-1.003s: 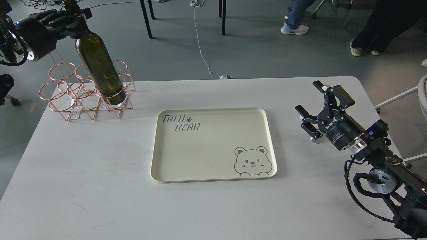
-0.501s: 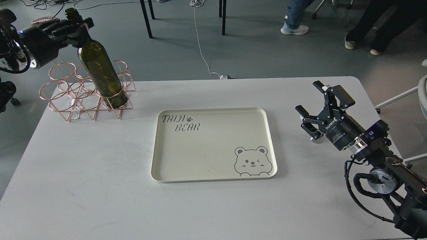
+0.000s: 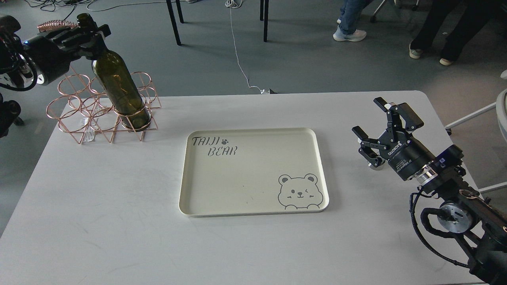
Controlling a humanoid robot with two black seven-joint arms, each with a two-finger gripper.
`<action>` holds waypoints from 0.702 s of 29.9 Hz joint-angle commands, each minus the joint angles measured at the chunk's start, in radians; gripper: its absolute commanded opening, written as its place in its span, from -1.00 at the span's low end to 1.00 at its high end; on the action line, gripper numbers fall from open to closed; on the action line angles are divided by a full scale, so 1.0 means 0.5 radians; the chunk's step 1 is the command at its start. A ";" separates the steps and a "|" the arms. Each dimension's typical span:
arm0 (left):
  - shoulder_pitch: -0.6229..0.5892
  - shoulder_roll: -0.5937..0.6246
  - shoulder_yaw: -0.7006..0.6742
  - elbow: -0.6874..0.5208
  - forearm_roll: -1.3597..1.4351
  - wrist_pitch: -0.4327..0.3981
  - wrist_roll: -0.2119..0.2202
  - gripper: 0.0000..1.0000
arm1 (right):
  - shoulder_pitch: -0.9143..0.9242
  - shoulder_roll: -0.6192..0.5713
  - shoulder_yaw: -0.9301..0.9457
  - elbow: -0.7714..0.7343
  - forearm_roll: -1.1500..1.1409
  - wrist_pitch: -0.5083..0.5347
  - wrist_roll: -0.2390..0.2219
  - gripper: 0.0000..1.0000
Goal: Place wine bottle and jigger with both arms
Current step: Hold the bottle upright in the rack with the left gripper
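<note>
The wine bottle [image 3: 119, 89], dark olive green, stands tilted with its base in the front right ring of a copper wire rack [image 3: 75, 114] at the table's far left. My left gripper [image 3: 90, 35] is shut on the bottle's neck, just under the mouth. My right gripper [image 3: 367, 115] is open at the right side of the table, fingers pointing away from me. A bit of the shiny steel jigger [image 3: 375, 165] shows on the table just under its lower finger; the rest is hidden by the gripper.
A cream tray [image 3: 245, 186] printed with "TAIJI BEAR" and a bear lies flat in the middle of the white table [image 3: 119, 221]. People's legs, chair legs and a cable are on the floor beyond the far edge.
The bottle has come down with my left gripper, its base sinking deeper into the rack's ring. My right gripper has barely moved, still open.
</note>
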 commanded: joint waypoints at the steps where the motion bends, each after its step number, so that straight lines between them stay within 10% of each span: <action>1: 0.000 -0.007 0.000 0.003 0.001 0.000 0.001 -0.46 | 0.000 -0.002 0.003 0.000 0.000 0.000 -0.002 0.98; 21: 0.009 -0.066 0.003 0.095 0.001 0.003 0.001 -0.45 | 0.000 -0.002 0.003 0.000 0.000 0.000 -0.002 0.98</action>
